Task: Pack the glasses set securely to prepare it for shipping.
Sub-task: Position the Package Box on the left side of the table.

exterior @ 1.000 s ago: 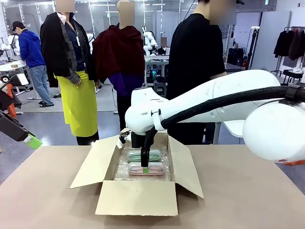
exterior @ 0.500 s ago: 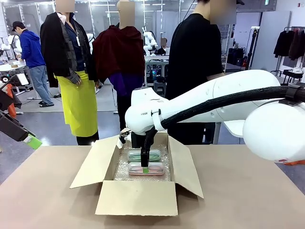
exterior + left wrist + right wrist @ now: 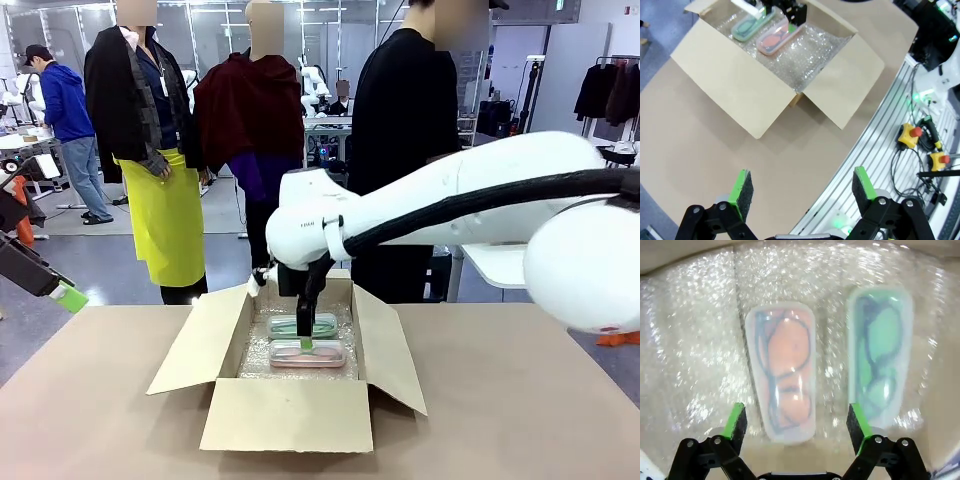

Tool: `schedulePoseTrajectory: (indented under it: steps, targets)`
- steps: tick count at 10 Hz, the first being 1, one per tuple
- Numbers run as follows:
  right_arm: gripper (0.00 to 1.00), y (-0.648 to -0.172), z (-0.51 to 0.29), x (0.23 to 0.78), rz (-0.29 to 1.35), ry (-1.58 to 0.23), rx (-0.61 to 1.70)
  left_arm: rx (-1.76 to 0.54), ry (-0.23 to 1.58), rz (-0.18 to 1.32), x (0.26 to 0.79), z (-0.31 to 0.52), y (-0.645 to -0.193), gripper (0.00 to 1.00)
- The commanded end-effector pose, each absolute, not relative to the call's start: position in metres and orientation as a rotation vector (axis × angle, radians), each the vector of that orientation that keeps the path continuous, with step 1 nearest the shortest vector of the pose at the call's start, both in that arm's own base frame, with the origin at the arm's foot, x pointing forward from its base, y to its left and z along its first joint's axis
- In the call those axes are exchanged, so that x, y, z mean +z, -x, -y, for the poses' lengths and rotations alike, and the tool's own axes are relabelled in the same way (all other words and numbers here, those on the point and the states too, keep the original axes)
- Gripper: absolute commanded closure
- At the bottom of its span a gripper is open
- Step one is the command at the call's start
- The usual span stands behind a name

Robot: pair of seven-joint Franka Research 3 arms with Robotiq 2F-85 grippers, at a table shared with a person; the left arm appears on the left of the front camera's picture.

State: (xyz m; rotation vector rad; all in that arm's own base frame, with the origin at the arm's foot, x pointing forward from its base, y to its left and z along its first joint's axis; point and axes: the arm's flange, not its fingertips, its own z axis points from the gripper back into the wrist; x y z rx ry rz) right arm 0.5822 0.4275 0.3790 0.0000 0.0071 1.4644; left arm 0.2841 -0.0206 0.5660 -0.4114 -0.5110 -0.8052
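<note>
An open cardboard box (image 3: 290, 415) lined with bubble wrap stands mid-table. Inside lie the glasses set: a mint green case (image 3: 322, 326) at the back and a pale pink case (image 3: 325, 355) in front of it, side by side. My right gripper (image 3: 305, 346) hangs open in the box just above the pink case (image 3: 785, 385), touching nothing, with the green case (image 3: 880, 360) outside one finger. My left gripper (image 3: 802, 185) is open and empty, high over the table's near-left corner, well away from the box (image 3: 740, 80); its green pad (image 3: 70, 297) shows at the far left.
The box's four flaps (image 3: 395, 350) stand spread outward. A person in black (image 3: 410, 130) stands behind the box at the far side. A metal rail with emergency-stop buttons (image 3: 911, 135) and cables runs along the table's near edge.
My right arm has lifted slightly, drawing its fingers a little higher above the pink case. The cases and my left arm have not moved.
</note>
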Motion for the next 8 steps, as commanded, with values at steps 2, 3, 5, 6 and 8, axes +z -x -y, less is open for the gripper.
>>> schedulePoseTrajectory:
  steps: [2,3,5,6,8]
  targets:
    - [0.0,-0.531,-0.379,0.439,0.062,0.009,1.295,-0.81,0.41,0.508,0.566,0.019,-0.283,0.0]
    - [0.0,-0.52,-0.36,0.452,0.089,-0.054,1.26,-0.81,0.41,0.508,0.566,0.019,-0.283,0.0]
    - [0.0,-0.496,-0.318,0.481,0.144,-0.039,1.151,-0.81,0.41,0.508,0.566,0.019,-0.283,0.0]
    - [0.0,-0.483,-0.288,0.489,0.176,-0.056,1.075,-0.81,0.41,0.508,0.566,0.019,-0.283,0.0]
    - [0.0,-0.457,-0.23,0.493,0.24,-0.074,0.946,-0.81,0.41,0.508,0.566,0.019,-0.283,0.0]
